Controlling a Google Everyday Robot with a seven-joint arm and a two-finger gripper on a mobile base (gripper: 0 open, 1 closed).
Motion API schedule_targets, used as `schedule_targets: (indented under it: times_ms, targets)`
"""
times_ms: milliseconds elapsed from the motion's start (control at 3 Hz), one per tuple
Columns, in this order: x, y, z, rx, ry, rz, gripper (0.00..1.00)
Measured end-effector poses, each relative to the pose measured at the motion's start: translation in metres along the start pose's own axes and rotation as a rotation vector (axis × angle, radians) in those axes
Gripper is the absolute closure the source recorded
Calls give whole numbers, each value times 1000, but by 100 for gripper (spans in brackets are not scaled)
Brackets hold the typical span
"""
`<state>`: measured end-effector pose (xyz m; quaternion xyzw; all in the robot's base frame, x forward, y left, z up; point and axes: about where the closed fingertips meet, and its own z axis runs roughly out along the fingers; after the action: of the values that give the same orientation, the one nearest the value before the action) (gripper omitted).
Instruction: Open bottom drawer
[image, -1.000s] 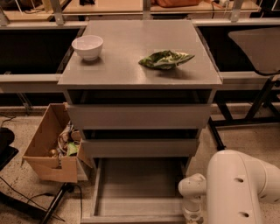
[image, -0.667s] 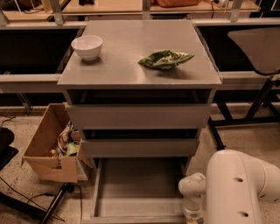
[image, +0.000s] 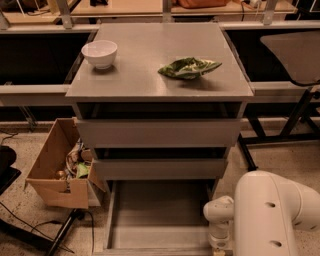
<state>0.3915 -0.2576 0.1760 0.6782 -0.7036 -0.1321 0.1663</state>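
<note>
Three drawers (image: 159, 132): bottom drawer (image: 160, 212) open, claw (image: 218, 249) at its front.

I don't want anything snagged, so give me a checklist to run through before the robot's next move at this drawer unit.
1. Bottom drawer pulled out: ok, its tray interior shows.
2. Gripper touching the drawer front: cannot tell; it sits at the picture's bottom edge, by the drawer's front right corner.
3. Cardboard box out of the drawer's path: ok, it stands to the left.
4. Bowl and green bag resting on the top: ok.
</note>
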Motion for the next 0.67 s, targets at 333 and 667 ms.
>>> schedule_targets:
  times_ms: [333,667]
  targets:
    - [-1,-1,0,0,0,0,100]
    - [1,2,1,-10,2,8,100]
